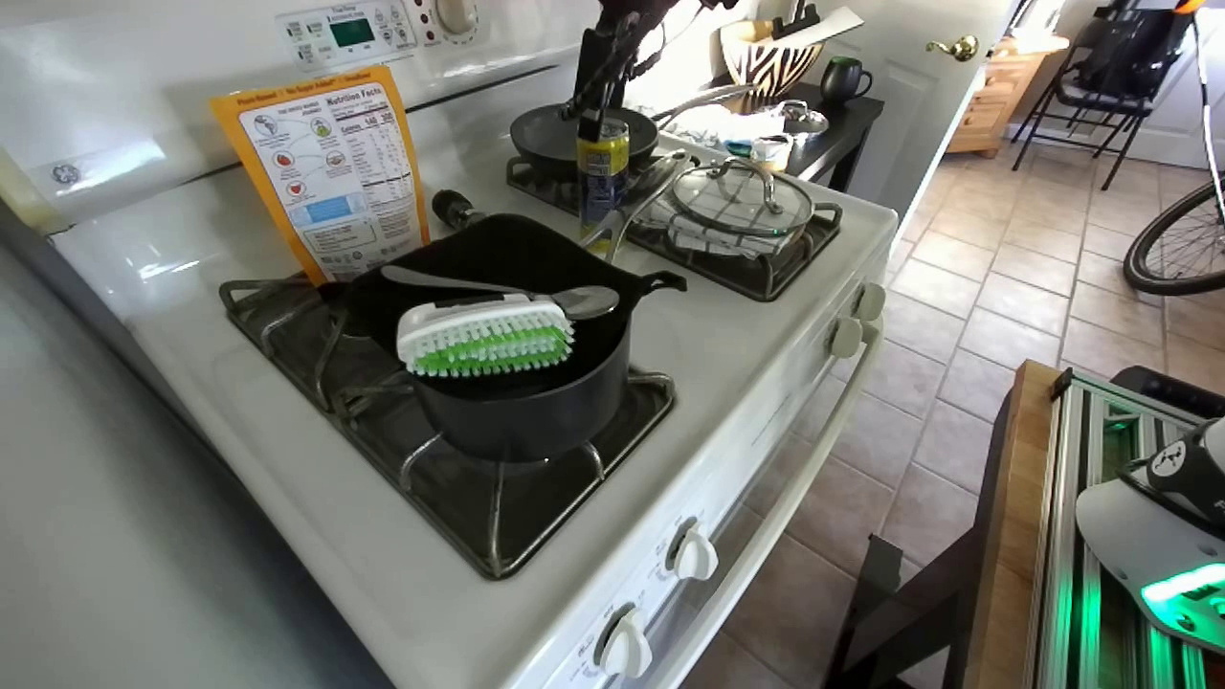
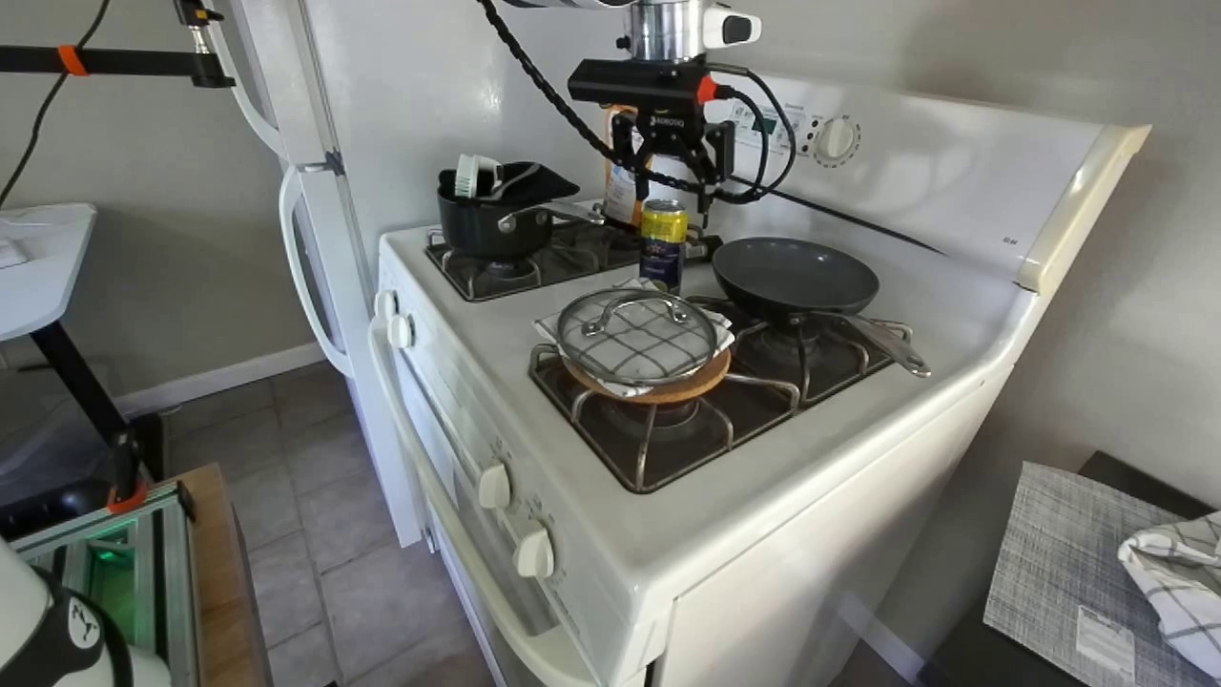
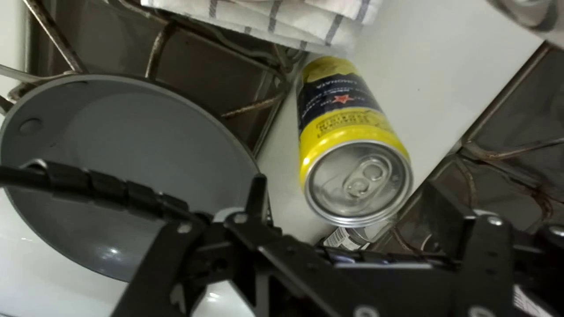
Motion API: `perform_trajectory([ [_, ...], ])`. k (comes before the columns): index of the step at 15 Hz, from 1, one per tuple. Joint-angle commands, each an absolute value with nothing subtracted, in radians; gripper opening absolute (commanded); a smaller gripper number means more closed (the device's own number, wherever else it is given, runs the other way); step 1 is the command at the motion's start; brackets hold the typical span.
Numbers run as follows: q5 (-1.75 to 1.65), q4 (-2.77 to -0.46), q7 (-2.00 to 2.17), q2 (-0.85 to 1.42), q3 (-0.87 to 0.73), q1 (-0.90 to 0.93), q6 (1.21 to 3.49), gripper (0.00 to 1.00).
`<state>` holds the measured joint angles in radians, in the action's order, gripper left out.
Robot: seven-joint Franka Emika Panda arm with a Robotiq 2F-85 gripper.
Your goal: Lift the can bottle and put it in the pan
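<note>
The end effector (image 3: 346, 185) gaped wide, empty, near the can (image 3: 348, 136); the pan (image 2: 796, 269) sat by the stove's (image 2: 754, 468) back edge.

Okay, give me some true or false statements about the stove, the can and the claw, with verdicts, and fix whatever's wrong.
The claw stands open. True.
The can stands upright. True.
The can is in a pan. False: it rests on the stovetop beside the frying pan.
The frying pan is covered. False: the glass lid lies on a checked towel.
The brush shows both white and green. True.
No package shows Nutrition Facts. False: the orange-edged pouch does.
</note>
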<state>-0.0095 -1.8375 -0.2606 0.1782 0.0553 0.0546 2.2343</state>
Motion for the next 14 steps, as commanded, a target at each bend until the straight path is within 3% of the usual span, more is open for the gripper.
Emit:
perform_trajectory([
  [1,-0.026,-1.797,-0.248,0.201,0.064,0.058,2.166,0.87],
  [7,-0.02,-1.77,-0.257,0.222,0.066,0.056,2.124,0.69],
  [8,-0.024,-1.768,-0.258,0.226,0.065,0.057,2.126,0.73],
  [12,-0.02,-1.752,-0.26,0.247,0.066,0.054,2.125,0.7],
  [13,-0.024,-1.748,-0.257,0.252,0.065,0.055,2.12,0.46],
  [14,-0.024,-1.745,-0.255,0.255,0.065,0.055,2.116,0.45],
])
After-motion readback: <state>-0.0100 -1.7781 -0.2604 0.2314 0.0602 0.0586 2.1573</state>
